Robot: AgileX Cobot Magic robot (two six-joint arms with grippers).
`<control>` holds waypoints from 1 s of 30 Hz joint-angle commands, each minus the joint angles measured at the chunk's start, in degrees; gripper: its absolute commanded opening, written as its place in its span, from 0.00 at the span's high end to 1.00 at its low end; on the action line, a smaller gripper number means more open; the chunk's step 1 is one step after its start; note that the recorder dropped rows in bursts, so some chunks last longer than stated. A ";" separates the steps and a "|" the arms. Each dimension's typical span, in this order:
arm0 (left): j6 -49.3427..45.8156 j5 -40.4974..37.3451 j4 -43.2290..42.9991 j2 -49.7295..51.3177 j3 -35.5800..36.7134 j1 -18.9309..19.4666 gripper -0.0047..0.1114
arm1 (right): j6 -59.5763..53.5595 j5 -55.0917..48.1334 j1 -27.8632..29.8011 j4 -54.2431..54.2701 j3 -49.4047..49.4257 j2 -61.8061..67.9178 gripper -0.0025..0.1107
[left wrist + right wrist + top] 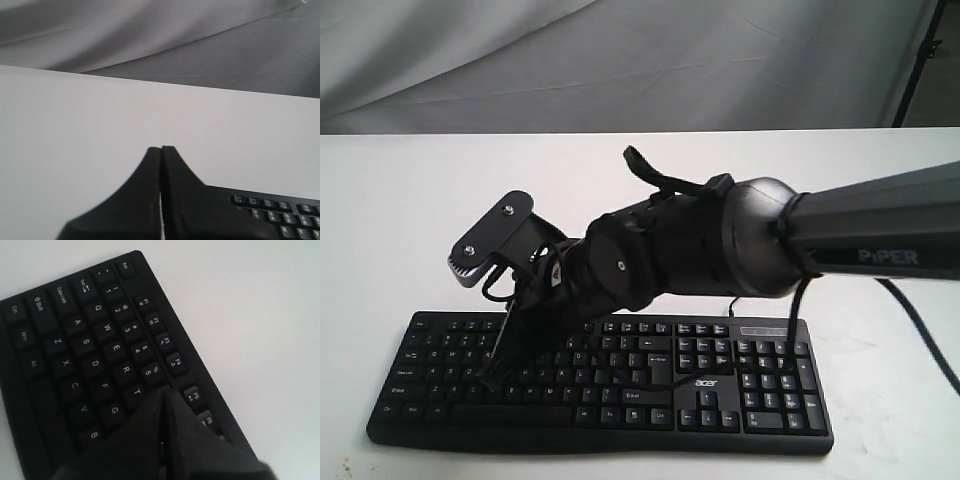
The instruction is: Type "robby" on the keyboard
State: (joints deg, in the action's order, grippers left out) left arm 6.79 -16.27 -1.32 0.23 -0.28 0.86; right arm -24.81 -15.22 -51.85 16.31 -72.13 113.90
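Note:
The black keyboard (720,392) with white lettering and an "acer" logo lies along the front of the white table. My right arm reaches across it from the right. The right gripper (496,375) points down over the left letter keys, shut with nothing in it. In the right wrist view its tip (162,391) sits just past the T key, near the number row of the keyboard (75,350); whether it touches a key I cannot tell. The left gripper (161,148) is shut and empty over bare table, the keyboard's corner (280,215) beside it. It is out of the exterior view.
The white table (410,220) extends behind and to both sides of the keyboard. Grey cloth (620,60) hangs at the back. A black stand leg (918,60) is at the far right. The arm's black cable (920,330) trails over the table on the right.

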 commanded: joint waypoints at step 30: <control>0.10 0.14 0.54 -0.23 0.28 -0.20 0.96 | 2.91 17.65 11.33 1.28 30.07 -35.77 0.98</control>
State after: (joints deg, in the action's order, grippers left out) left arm 6.79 -16.27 -1.32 0.23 -0.28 0.86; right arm -22.07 1.47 -41.03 17.24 -42.26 78.63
